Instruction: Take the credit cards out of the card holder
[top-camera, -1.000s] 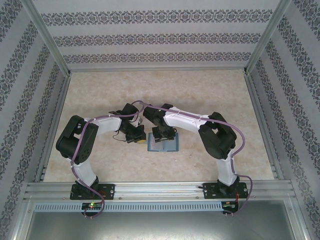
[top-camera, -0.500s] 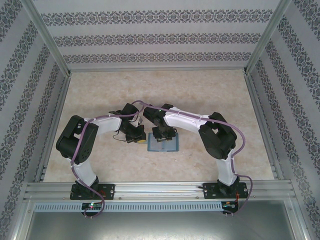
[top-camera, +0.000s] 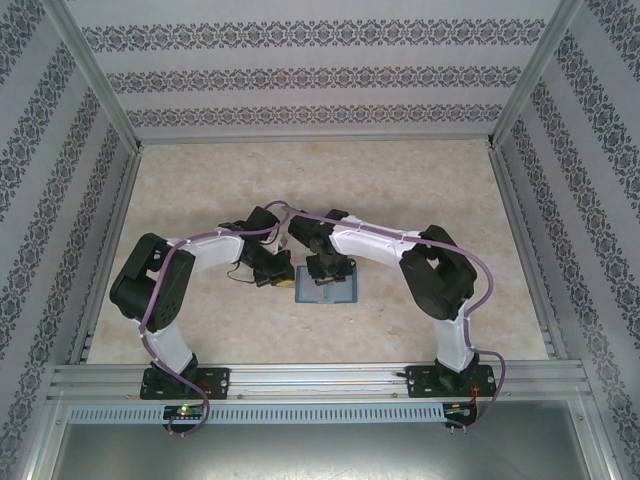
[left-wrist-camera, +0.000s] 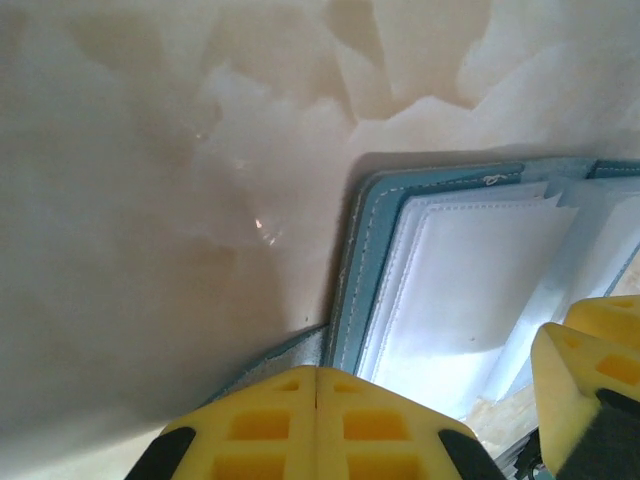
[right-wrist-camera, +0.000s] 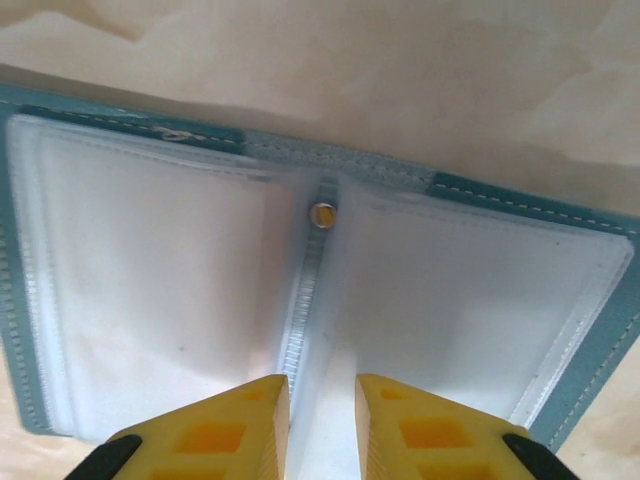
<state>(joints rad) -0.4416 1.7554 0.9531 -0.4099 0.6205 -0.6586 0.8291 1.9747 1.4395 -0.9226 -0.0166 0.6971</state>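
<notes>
Hardly anything had shifted in a second; both arms sat almost as before. Left gripper (left-wrist-camera: 317, 425) was closed, pads meeting, at the left edge of the holder (left-wrist-camera: 352, 280), which lay open on the table (top-camera: 400, 180) between the arms. Right gripper (right-wrist-camera: 322, 430) stood at a slim gap astride the centre fold of the sleeves (right-wrist-camera: 150, 300); whether it gripped them was unclear. Extraction seemed barely begun. The next move called for catching a card's edge inside a sleeve.

Card holder (right-wrist-camera: 150, 270) lies on table (top-camera: 420, 190), under right tool (right-wrist-camera: 322, 400).
</notes>
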